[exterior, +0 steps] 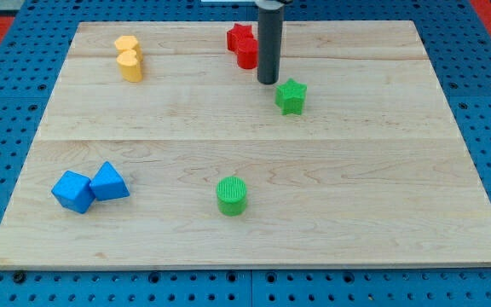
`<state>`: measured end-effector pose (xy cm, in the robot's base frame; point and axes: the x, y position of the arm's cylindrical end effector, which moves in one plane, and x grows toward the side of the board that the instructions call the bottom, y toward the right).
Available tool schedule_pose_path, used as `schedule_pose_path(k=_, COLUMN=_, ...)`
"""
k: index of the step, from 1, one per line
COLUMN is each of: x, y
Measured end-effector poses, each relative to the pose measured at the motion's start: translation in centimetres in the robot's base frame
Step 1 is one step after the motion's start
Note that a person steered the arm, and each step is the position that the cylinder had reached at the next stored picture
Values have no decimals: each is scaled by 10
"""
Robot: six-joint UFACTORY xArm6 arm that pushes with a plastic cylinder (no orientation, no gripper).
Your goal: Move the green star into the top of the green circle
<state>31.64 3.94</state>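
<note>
The green star (291, 96) lies on the wooden board (382, 188), right of centre in the upper half. The green circle (232, 195), a ridged cylinder, stands lower down near the board's middle bottom, well apart from the star. My tip (268, 81) is just up and left of the green star, a small gap from it, and right beside the red blocks.
A red star (240, 37) and a red block (247, 55) sit at the top centre, next to my rod. Two yellow blocks (129, 58) sit at the top left. A blue cube (72, 191) and a blue pyramid-like block (109, 182) lie at the lower left.
</note>
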Motion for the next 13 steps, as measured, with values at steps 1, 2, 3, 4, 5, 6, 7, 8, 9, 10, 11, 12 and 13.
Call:
schedule_pose_path(k=1, x=12, y=41)
schedule_pose_path(k=2, x=49, y=35)
schedule_pose_path(k=3, x=75, y=-4)
schedule_pose_path(k=4, x=104, y=-49)
schedule_pose_path(k=5, x=120, y=-67)
schedule_pose_path(k=6, x=88, y=-78)
schedule_pose_path(k=7, x=110, y=-96)
schedule_pose_path(k=8, x=148, y=-96)
schedule_pose_path(k=9, x=154, y=-95)
schedule_pose_path(k=10, x=156, y=-96)
schedule_pose_path(k=11, x=178, y=-94)
schedule_pose_path(k=12, x=178, y=-98)
schedule_pose_path(k=13, x=166, y=-99)
